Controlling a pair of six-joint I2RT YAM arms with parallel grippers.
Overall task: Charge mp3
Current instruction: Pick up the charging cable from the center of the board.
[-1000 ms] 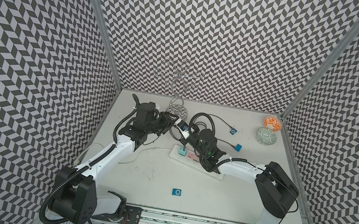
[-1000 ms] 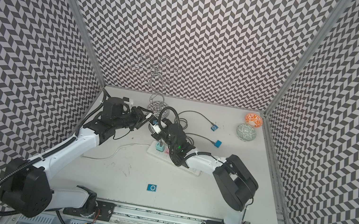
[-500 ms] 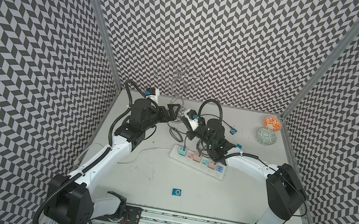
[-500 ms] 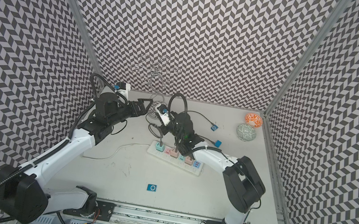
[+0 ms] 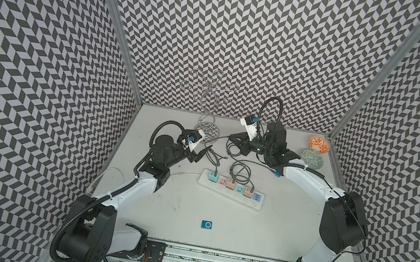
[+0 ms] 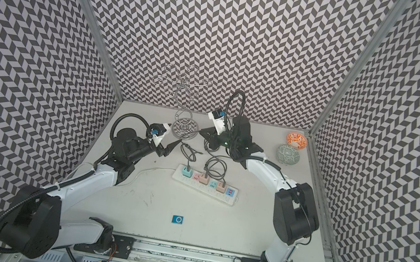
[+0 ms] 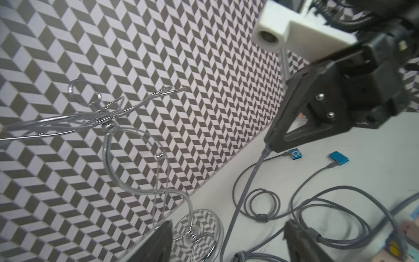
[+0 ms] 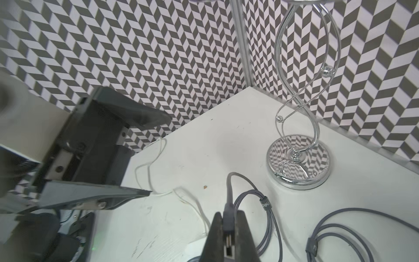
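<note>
Tabletop point(image 8: 204, 147): R gripper point(image 8: 229, 215) pinching grey USB plug point(image 8: 228, 246)

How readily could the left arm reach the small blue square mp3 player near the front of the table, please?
Probably yes: its hand is open and empty, and the small blue square mp3 player lies alone on the white table, with nothing standing near it.

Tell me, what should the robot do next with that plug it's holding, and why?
Probably carry the USB plug down toward the blue mp3 player near the front of the table. The right gripper is shut on it, its metal end is bare, and it is not plugged into anything.
</note>
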